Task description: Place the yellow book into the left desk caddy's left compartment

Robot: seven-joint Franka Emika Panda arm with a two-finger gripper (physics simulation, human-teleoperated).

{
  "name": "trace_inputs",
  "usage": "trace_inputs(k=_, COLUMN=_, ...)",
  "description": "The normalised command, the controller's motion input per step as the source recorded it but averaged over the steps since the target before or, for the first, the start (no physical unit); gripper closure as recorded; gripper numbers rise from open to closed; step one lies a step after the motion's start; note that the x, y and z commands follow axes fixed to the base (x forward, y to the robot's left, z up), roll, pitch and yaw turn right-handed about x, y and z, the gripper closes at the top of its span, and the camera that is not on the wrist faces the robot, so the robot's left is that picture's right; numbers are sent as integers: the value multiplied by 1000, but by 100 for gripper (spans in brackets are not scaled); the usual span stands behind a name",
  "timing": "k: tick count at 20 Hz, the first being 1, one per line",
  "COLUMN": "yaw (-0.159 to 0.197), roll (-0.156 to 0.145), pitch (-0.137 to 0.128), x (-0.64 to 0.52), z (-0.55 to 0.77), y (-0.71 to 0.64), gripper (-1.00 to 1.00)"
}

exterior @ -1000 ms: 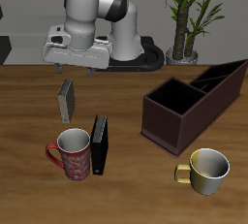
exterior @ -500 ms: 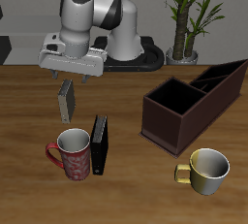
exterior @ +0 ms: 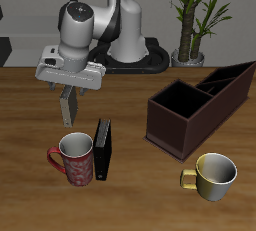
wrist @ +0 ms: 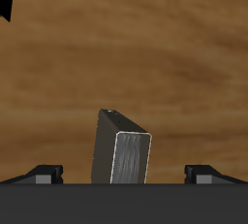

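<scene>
One camera looks from the front and above across the whole worktop (exterior: 130, 190) toward the robot's base. The other rides the claw (wrist: 124, 175), aimed close at the wood; both catch the yellow book (exterior: 68, 105).

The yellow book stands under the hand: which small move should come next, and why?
Probably lower the hand a little further, then close. In the wrist view the book stands upright between the two open fingertips, centred but not yet gripped. The red mug stands close by, nearer the table's front edge.
</scene>
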Motion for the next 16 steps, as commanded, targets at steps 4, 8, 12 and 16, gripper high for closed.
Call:
trace_inputs(k=4, yaw=-9, roll=-6, pitch=38, x=-44, z=-430, y=-159, gripper=-100)
trace_inputs(k=8, yaw=-63, roll=10, pitch=41, x=-3, z=-408, y=-102, gripper=100)
trace_inputs(k=12, yaw=-31, roll=8, pitch=33, x=55, z=-212, y=31, gripper=100)
trace_inputs(k=16, yaw=-15, roll=-15, pitch=25, x=61, z=-30, y=2, gripper=100)
